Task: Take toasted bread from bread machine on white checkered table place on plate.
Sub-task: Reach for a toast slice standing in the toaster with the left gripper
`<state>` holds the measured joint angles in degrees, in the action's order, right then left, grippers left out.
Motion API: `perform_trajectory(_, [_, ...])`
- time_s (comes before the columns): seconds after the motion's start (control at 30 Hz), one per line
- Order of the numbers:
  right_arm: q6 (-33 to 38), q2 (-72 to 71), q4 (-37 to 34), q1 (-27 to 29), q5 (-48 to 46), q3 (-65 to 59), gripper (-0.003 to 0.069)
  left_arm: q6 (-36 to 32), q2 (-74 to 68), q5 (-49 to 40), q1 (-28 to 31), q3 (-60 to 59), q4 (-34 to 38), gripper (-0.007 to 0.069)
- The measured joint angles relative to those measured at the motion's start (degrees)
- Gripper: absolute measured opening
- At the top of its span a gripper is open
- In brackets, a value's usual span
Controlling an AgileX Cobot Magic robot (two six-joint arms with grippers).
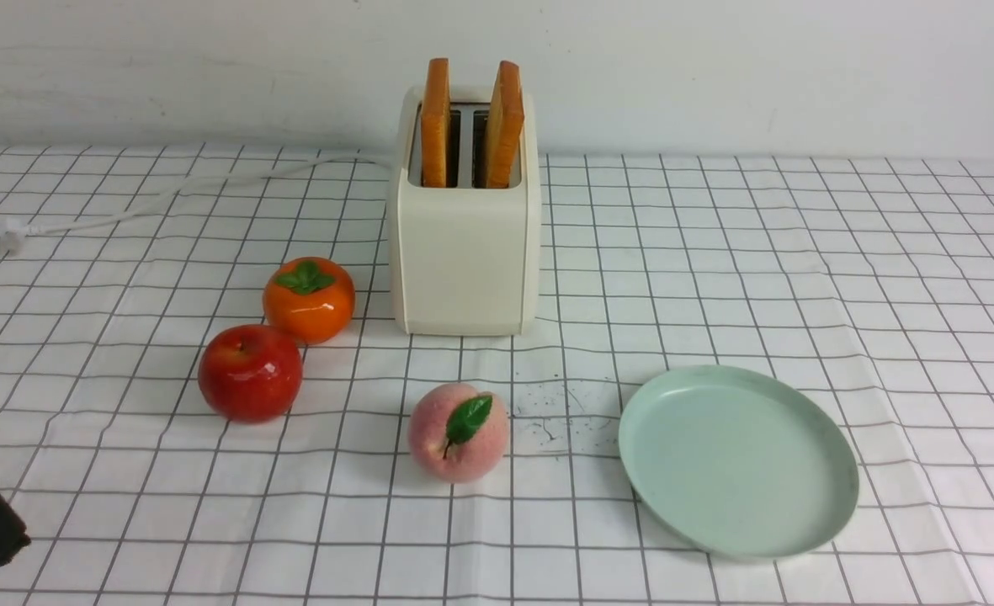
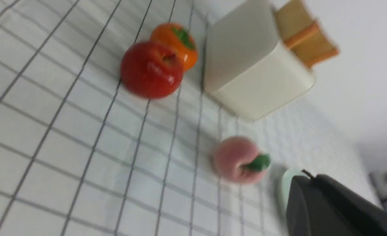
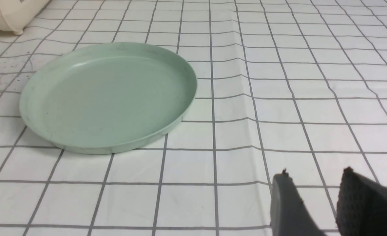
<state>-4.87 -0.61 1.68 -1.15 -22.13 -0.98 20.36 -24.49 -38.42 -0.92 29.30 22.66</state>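
Grippers, two: our left (image 2: 306, 173), pressed together; our right (image 3: 314, 173), spread. Toast slices (image 1: 435, 126) (image 1: 505, 126), upright in the toaster (image 1: 467, 252), lie ahead, rightward of our left gripper, long edges rising.

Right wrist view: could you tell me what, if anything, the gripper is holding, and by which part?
The right gripper holds nothing; its fingertips stand apart.

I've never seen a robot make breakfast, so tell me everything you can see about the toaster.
The toaster is boxy and cream-white, with rounded corners, apparently plastic. It stands upright on the checkered cloth, near the wall. Its grey top has two dark slots, each with a bread slice sticking out. A white cord trails leftward.
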Motion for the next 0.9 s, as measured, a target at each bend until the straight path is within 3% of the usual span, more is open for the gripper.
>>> perform_trajectory(0.03, [0.0, 0.0, 0.0, 0.0, 0.0, 0.0, 0.0241, 0.0, -0.87, 0.0, 0.0, 0.74, -0.61, -0.0013])
perform_trajectory(0.13, [0.0, 0.0, 0.0, 0.0, 0.0, 0.0, 0.0241, -5.5, -15.81, -11.52, 0.0, 11.67, -4.13, -0.0013])
perform_trajectory(0.27, [0.0, 0.0, 0.0, 0.0, 0.0, 0.0, 0.0241, -9.47, -29.61, -14.02, -1.01, 22.23, -4.59, -0.0013])
perform_trajectory(0.37, [0.0, 0.0, 0.0, 0.0, 0.0, 0.0, 0.0241, -10.48, -41.34, -13.96, -7.72, 32.87, -5.72, -0.0013])
perform_trajectory(0.53, [0.0, 0.0, 0.0, 0.0, 0.0, 0.0, 0.0241, -5.79, -52.71, -13.47, -18.45, 47.17, -13.34, -0.0013])
perform_trajectory(0.57, [0.0, 0.0, 0.0, 0.0, 0.0, 0.0, 0.0241, -2.7, -57.79, -13.28, -21.78, 53.11, -18.8, -0.0013])
perform_trajectory(0.67, [0.0, 0.0, 0.0, 0.0, 0.0, 0.0, 0.0241, 0.3, -65.19, -13.16, -24.18, 63.15, -25.47, -0.0012])
perform_trajectory(0.73, [0.0, 0.0, 0.0, 0.0, 0.0, 0.0, 0.0241, 0.9, -70.63, -13.12, -24.63, 69.03, -27.76, 0.0004])
perform_trajectory(0.9, [0.0, 0.0, 0.0, 0.0, 0.0, 0.0, 0.0241, 1.02, -80.93, -13.3, -23.89, 81.76, -30.01, 0.0157])
